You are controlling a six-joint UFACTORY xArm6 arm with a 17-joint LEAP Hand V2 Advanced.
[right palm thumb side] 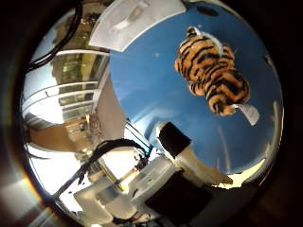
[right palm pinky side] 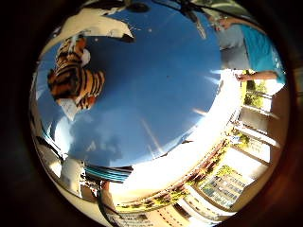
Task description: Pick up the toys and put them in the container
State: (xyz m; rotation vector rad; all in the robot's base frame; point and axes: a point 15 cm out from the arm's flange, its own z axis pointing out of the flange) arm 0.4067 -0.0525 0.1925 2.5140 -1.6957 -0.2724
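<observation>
A plush tiger toy [right palm thumb side: 211, 68], orange with black stripes and a white tag, lies on the blue table top [right palm thumb side: 142, 90]. It also shows in the right little finger side palm view [right palm pinky side: 74, 76], lying on the same blue surface. My hand [right palm thumb side: 180, 165] hovers above the table, away from the tiger. Its white and black fingers reach in at the edge of the right thumb side palm view, look relaxed and hold nothing. A white container [right palm thumb side: 142, 21] stands at the table's edge beyond the tiger.
A person in a blue shirt [right palm pinky side: 251, 52] stands at the table's far side. Beyond the table edge there are railings and buildings [right palm pinky side: 222, 175]. My white finger also shows near the tiger [right palm pinky side: 95, 24].
</observation>
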